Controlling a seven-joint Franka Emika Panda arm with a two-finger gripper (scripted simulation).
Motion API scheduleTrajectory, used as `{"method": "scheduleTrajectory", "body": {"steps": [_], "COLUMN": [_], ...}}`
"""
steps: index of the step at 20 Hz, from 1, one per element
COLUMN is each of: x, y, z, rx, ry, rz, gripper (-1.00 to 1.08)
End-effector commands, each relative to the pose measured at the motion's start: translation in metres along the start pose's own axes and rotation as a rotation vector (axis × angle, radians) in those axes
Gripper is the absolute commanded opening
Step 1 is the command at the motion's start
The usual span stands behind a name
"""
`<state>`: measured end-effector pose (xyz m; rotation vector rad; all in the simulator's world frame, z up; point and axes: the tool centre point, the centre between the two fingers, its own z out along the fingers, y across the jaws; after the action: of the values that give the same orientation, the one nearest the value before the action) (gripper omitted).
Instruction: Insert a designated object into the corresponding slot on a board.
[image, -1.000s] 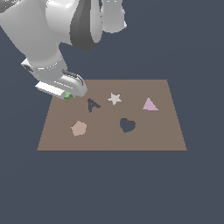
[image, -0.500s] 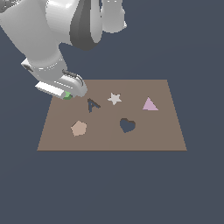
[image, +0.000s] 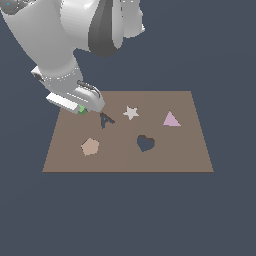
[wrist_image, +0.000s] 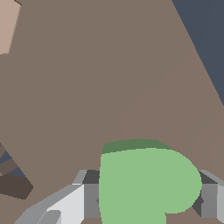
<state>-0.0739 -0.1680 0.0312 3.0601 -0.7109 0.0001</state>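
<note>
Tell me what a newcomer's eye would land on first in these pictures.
The big white arm bends over the brown board's far corner on the exterior view's left, its gripper down at a green heart block. In the wrist view that block fills the space between the fingers. Next, the dark heart slot stands out, empty, near the board's middle.

One brown board, one robot arm ending in one hand. Solid shapes total four: one light-green heart block, seen only as a green sliver under the hand in the exterior view, one tan pentagon, one pale star and one pink triangle. Dark cut-outs total two: one heart-shaped slot and one letter-A hole.
</note>
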Motion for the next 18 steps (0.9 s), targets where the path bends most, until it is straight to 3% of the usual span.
{"method": "scheduleTrajectory", "body": {"steps": [1,9,18], "x": [-0.003,-0.014,-0.020], "y": [-0.009,-0.050,-0.119], "z": [-0.001,-0.002,-0.004], "rx": [0.000,0.000,0.001], "ry": [0.000,0.000,0.000], "rz": [0.024,0.143,0.335], "gripper": [-1.00,-1.00,-1.00]}}
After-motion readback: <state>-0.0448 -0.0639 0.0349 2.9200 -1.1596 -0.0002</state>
